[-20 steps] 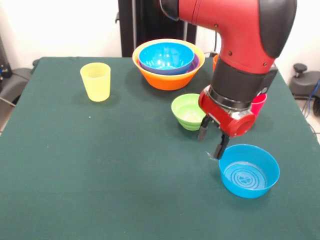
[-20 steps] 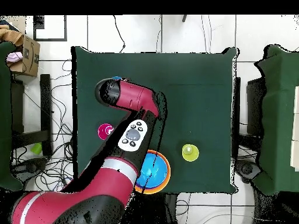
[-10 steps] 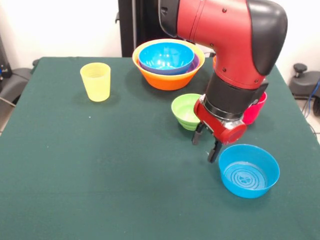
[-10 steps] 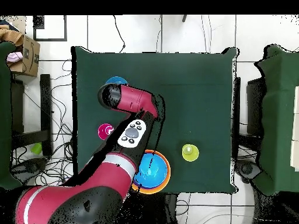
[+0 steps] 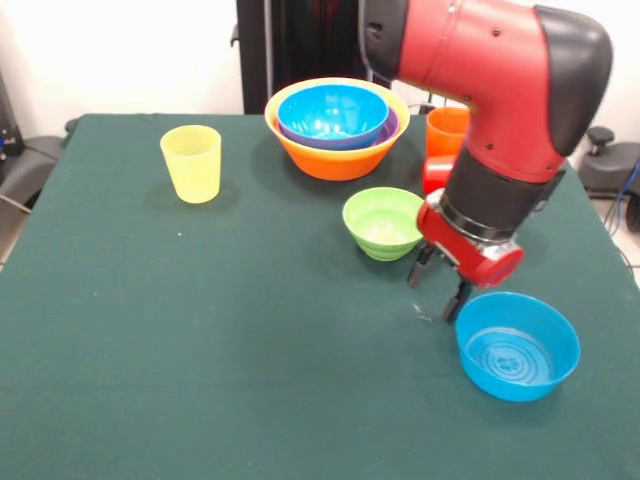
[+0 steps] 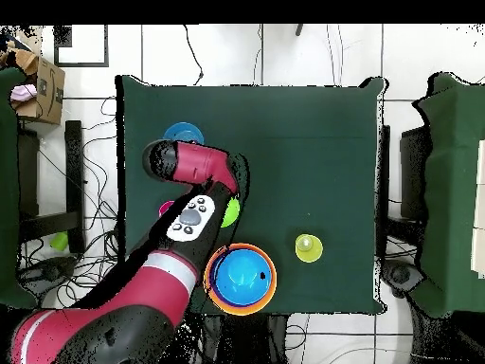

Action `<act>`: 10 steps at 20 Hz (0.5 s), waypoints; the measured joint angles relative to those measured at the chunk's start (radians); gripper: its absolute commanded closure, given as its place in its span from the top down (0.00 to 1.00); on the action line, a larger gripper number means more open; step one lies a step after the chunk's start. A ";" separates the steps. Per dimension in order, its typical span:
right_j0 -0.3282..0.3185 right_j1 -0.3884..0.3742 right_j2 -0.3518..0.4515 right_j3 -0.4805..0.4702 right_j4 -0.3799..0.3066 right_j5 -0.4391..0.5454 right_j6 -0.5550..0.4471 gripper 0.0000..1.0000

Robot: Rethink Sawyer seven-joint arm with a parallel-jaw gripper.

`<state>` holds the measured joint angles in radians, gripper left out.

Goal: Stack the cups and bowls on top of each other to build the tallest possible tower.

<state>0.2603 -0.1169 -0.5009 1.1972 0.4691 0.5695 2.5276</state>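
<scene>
My gripper [image 5: 441, 283] is open and empty, low over the table. It sits between the small light green bowl [image 5: 382, 222] and a single blue bowl [image 5: 518, 345], with one finger [image 5: 457, 299] close to that bowl's left rim. At the back, a large yellow-orange bowl [image 5: 336, 150] holds a purple bowl [image 5: 388, 128] with the second blue bowl [image 5: 333, 113] inside. The yellow cup [image 5: 191, 163] stands alone at the left. The orange cup [image 5: 447, 133] stands and the red cup [image 5: 436, 172] lies on its side behind the arm. The magenta-pink cup is hidden in the front view. In the overhead view my arm [image 6: 194, 213] covers the gripper.
The overhead view shows the single blue bowl [image 6: 183, 135], the bowl stack [image 6: 242, 278] near the robot's side, the yellow cup [image 6: 308, 248] and a sliver of the green bowl [image 6: 232, 212]. The green table [image 5: 200, 330] ends close to the single blue bowl.
In the front view my arm has swung right, uncovering the orange and red cups and hiding the magenta cup. The single blue bowl has shifted slightly right.
</scene>
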 measured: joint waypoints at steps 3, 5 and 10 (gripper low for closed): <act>0.017 0.004 -0.011 -0.017 0.015 0.022 0.017 1.00; 0.028 0.005 -0.018 -0.031 0.027 0.039 0.035 1.00; 0.040 0.002 -0.026 -0.051 0.045 0.062 0.073 1.00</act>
<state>0.3003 -0.1152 -0.5266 1.1461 0.5137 0.6312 2.6002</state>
